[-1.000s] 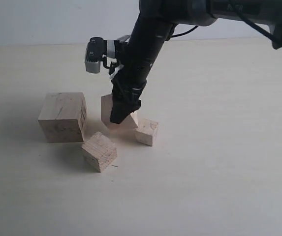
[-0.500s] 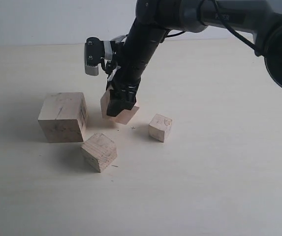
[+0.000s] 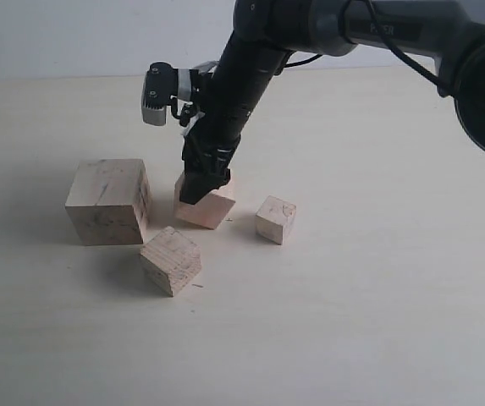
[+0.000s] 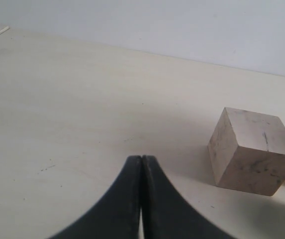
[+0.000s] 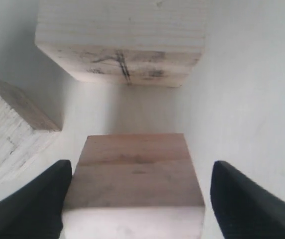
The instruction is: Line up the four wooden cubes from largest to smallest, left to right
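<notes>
On the table [image 3: 377, 321], in the exterior view, the four cubes are sitting in a loose cluster, not a row. The largest cube [image 3: 107, 203] is standing at the left and the smallest cube [image 3: 276, 219] at the right. The centre cube [image 3: 210, 210] is resting askew between them, and the front cube [image 3: 171, 260] is lying out of line, nearer the camera. The right gripper [image 3: 196, 194] is reaching across the middle and hanging directly over the centre cube. In the left wrist view, the left gripper [image 4: 142, 159] is idling over bare table with its fingers pressed together on nothing, and the largest cube [image 4: 251, 154] is standing apart from it. In the right wrist view, the right gripper's fingers [image 5: 33, 199] are spreading wide and straddling the centre cube [image 5: 135, 184]; a gap is showing on one side, so they are not pinching it. The largest cube [image 5: 120, 40] (its smudged face is showing here) is lying beyond, and the front cube [image 5: 8, 129] is sitting off to one side. I am judging the task as about half done: both ends are looking placed, while the front cube is waiting to join the line and the centre cube is needing squaring. I cannot tell which of those two is bigger.
</notes>
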`<action>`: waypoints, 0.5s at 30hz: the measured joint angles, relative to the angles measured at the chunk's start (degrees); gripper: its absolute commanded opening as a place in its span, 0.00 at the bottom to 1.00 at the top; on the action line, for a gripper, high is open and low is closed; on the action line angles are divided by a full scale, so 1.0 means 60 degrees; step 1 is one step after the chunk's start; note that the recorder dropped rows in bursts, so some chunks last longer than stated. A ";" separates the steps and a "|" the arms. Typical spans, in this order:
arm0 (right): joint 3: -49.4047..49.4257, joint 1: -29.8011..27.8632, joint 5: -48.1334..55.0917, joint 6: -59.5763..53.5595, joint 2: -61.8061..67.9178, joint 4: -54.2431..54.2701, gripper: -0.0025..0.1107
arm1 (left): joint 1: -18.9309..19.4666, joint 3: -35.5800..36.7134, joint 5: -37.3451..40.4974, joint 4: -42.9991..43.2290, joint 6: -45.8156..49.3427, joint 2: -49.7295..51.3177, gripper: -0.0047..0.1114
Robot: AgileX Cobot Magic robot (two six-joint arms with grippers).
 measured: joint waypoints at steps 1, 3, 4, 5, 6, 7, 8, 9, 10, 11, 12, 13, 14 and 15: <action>0.0000 0.0000 -0.0005 0.0048 0.0000 0.0023 0.68 | 0.0000 0.0000 0.0000 0.0000 0.0000 0.0000 0.04; 0.0000 0.0000 -0.0027 0.0088 0.0000 0.0037 0.68 | 0.0000 0.0000 0.0000 0.0000 0.0000 0.0000 0.04; 0.0000 0.0000 -0.0043 0.0088 0.0000 0.0037 0.68 | 0.0000 0.0000 0.0000 0.0000 0.0000 0.0000 0.04; 0.0000 0.0000 -0.0043 0.0088 0.0000 0.0037 0.68 | 0.0000 0.0000 0.0000 0.0000 0.0000 0.0000 0.04; 0.0000 0.0000 -0.0063 0.0088 0.0000 0.0037 0.68 | 0.0000 0.0000 0.0000 0.0000 0.0000 0.0000 0.04; 0.0000 0.0000 -0.0063 0.0138 0.0000 0.0037 0.68 | 0.0000 0.0000 0.0000 0.0000 0.0000 0.0000 0.04; 0.0000 0.0000 -0.0063 0.0211 0.0000 0.0037 0.67 | 0.0000 0.0000 0.0000 0.0000 0.0000 0.0000 0.04; 0.0000 0.0000 -0.0063 0.0332 0.0000 0.0037 0.67 | 0.0000 0.0000 0.0000 0.0000 0.0000 0.0000 0.04; 0.0000 0.0000 -0.0063 0.0451 -0.0036 0.0037 0.67 | 0.0000 0.0000 0.0000 0.0000 0.0000 0.0000 0.04; 0.0000 0.0000 -0.0044 0.0539 -0.0051 -0.0004 0.67 | 0.0000 0.0000 0.0000 0.0000 0.0000 0.0000 0.04; 0.0000 0.0000 -0.0044 0.0660 -0.0133 -0.0077 0.66 | 0.0000 0.0000 0.0000 0.0000 0.0000 0.0000 0.04; 0.0000 0.0000 -0.0026 0.0813 -0.0210 -0.0218 0.66 | 0.0000 0.0000 0.0000 0.0000 0.0000 0.0000 0.04; 0.0000 0.0000 -0.0003 0.0990 -0.0265 -0.0365 0.65 | 0.0000 0.0000 0.0000 0.0000 0.0000 0.0000 0.04; 0.0000 0.0000 -0.0006 0.1197 -0.0368 -0.0543 0.65 | 0.0000 0.0000 0.0000 0.0000 0.0000 0.0000 0.04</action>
